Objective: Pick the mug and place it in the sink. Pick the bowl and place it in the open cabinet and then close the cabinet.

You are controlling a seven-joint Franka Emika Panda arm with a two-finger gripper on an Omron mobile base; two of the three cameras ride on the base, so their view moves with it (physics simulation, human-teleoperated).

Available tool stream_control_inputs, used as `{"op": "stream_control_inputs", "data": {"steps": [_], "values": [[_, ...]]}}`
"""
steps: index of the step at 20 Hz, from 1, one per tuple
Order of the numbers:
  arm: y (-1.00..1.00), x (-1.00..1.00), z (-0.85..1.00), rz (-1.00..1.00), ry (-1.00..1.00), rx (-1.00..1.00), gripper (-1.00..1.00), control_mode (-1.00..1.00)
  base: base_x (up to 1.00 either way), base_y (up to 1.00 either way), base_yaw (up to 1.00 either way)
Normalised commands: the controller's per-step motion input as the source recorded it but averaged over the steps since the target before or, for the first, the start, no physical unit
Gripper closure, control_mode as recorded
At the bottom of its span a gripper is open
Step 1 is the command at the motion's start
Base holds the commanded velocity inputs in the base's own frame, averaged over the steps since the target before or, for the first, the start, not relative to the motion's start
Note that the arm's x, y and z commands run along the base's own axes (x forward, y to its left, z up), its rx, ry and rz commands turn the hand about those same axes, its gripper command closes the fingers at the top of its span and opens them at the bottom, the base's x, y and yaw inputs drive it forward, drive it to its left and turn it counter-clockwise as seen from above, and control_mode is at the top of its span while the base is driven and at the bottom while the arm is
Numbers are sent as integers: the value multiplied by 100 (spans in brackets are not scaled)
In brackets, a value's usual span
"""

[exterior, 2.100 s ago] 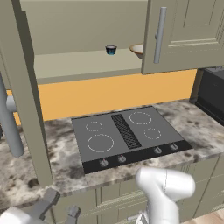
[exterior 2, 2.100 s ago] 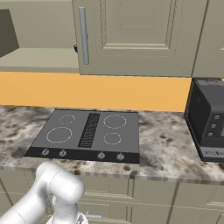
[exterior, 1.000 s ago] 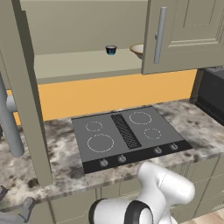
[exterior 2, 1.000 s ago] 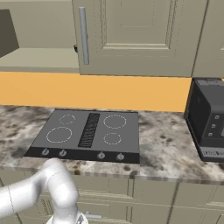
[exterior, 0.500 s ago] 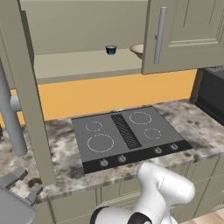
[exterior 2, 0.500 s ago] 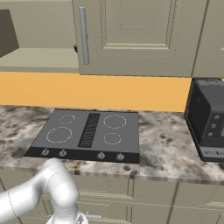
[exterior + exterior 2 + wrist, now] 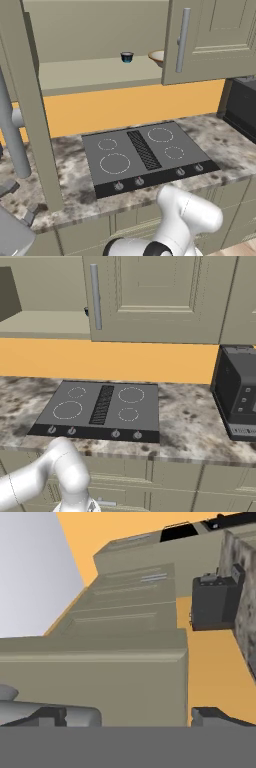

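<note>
From the left base view I have the cabinet [image 7: 100, 55] open in front of me, its left door [image 7: 30, 110] swung out edge-on toward the camera and its right door [image 7: 210, 40] shut. The bowl [image 7: 157, 57] sits on the inner shelf, half hidden behind the edge of the right door, and a tiny dark blue cup [image 7: 127, 57] stands just beside it to the left. Below, the black cooktop [image 7: 145, 157] lies on the marbled worktop [image 7: 227, 150]. At the lower left corner I see part of the gripper [image 7: 17, 205], low beside the worktop edge.

From the right base view I see the closed cabinet door [image 7: 155, 296] with its long bar handle [image 7: 95, 296], the cooktop [image 7: 100, 408] and a dark appliance [image 7: 239, 401] on the worktop at right. My arm bends up from the lower left.

In the hand view, which is strongly rolled, a grey-green cabinet face [image 7: 100, 677] lies just ahead. The two dark fingertips [image 7: 210, 716] stand at opposite sides, so the jaws are wide and hold nothing.
</note>
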Motion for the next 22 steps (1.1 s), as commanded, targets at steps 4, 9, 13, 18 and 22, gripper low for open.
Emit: {"op": "stream_control_inputs", "data": {"steps": [4, 9, 13, 18, 22], "values": [[-1, 17, 0, 0, 8, 0, -100, -100, 0, 0, 0], [-12, 13, 0, 0, 7, 0, -100, -100, 0, 0, 0], [-26, 2, 0, 0, 5, 1, -100, -100, 0, 0, 0], [-38, 4, 0, 0, 5, 3, -100, -100, 0, 0, 0], [-43, 18, 0, 0, 7, 4, -100, -100, 0, 0, 0]]}}
